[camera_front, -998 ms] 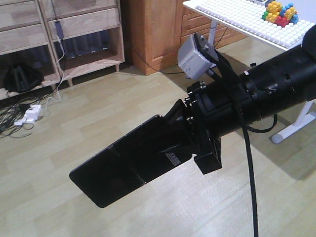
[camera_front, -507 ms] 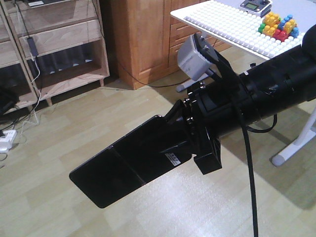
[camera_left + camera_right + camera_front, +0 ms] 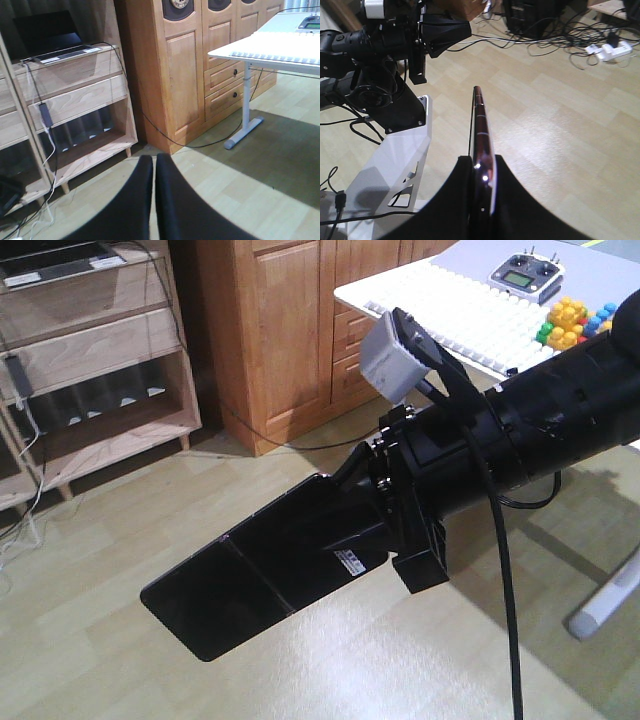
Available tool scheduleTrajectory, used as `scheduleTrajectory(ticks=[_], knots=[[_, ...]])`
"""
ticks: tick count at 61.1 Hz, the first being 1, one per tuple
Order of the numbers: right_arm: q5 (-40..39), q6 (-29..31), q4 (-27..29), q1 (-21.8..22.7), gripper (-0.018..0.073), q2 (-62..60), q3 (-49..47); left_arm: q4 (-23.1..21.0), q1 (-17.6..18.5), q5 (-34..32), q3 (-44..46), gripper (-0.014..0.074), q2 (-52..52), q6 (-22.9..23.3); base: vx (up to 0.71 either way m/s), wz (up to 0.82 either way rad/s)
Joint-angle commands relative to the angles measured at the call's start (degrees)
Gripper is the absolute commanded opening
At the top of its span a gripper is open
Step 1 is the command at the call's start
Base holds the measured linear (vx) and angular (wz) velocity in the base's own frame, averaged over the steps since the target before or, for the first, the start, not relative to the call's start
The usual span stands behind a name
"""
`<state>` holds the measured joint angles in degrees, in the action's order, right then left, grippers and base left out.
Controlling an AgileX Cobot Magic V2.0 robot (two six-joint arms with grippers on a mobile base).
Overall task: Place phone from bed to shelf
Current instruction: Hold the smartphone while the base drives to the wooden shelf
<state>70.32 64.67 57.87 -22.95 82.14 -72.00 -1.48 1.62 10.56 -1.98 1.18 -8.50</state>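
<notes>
In the front view the phone (image 3: 260,575), a glossy black slab with a crease and a small white sticker, hangs over the wood floor. My right gripper (image 3: 352,532) is shut on its near end. The right wrist view shows the phone (image 3: 480,120) edge-on, pinkish rim up, clamped between that gripper's (image 3: 482,159) black fingers. My left gripper (image 3: 154,158) is shut with nothing in it and faces the shelf (image 3: 80,80), a pale wood unit that also shows at the far left (image 3: 100,350). The bed is out of view.
A laptop (image 3: 50,40) sits on the shelf top, with cables hanging down. An orange-brown cabinet (image 3: 280,330) stands beside the shelf. At the right is a white table (image 3: 450,315) with toy bricks (image 3: 570,325) and a remote controller (image 3: 525,275). Cables and a power strip (image 3: 610,50) lie on the floor.
The shelf, cabinet and table have slid left in the front view, and the controller has come fully into sight. The right arm and phone keep the same place in the frame.
</notes>
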Motion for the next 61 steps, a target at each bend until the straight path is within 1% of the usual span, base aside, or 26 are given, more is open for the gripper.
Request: scheduleTrajectory(ticks=[1,33,61], knots=[[3.3,-0.2,4.6,0.1,-0.0002,-2.2,-1.5,-0.5,0.2,-4.1,1.3,0.0001,0.2,0.3,0.46,-0.04],[3.3,-0.2,4.6,0.1,-0.0002,-2.2,-1.5,-0.5,0.2,-4.1,1.3,0.0001,0.2,0.3,0.46,0.03],[3.3,-0.2,4.6,0.1,-0.0002,-2.2,-1.5,-0.5,0.2,-4.1,1.3,0.0001,0.2,0.3,0.46,0.26]])
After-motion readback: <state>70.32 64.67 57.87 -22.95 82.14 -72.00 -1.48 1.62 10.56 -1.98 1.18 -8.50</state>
